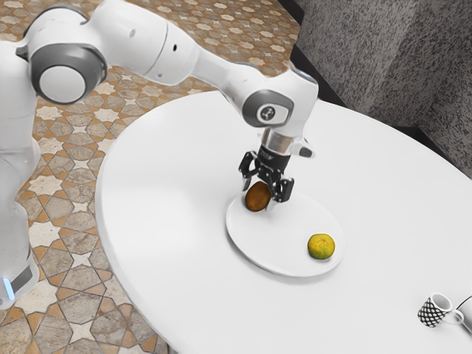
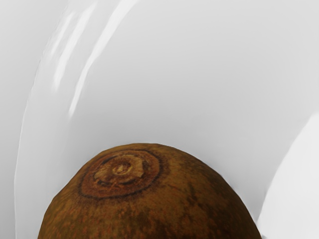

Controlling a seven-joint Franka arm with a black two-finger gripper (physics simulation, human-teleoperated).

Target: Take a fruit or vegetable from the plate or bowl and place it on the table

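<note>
The black gripper point(image 1: 260, 192) points down over the back left part of the white plate point(image 1: 284, 262) in the exterior view, its fingers spread wide. Between and just below them is a brown, roundish fruit point(image 1: 257, 197); I cannot tell whether either finger touches it. A yellow-green citrus fruit point(image 1: 321, 246) lies near the plate's right edge, apart from the gripper. In the wrist view the brown fruit point(image 2: 149, 199) looms large at the lower edge, its round stem scar showing, with the glossy plate point(image 2: 199, 89) behind it.
The round white table point(image 1: 162, 192) extends around the plate. A black-and-white patterned mug point(image 1: 433, 310) stands near the exterior view's lower right corner, beside a grey object point(image 1: 466, 313) cut off by the view's edge.
</note>
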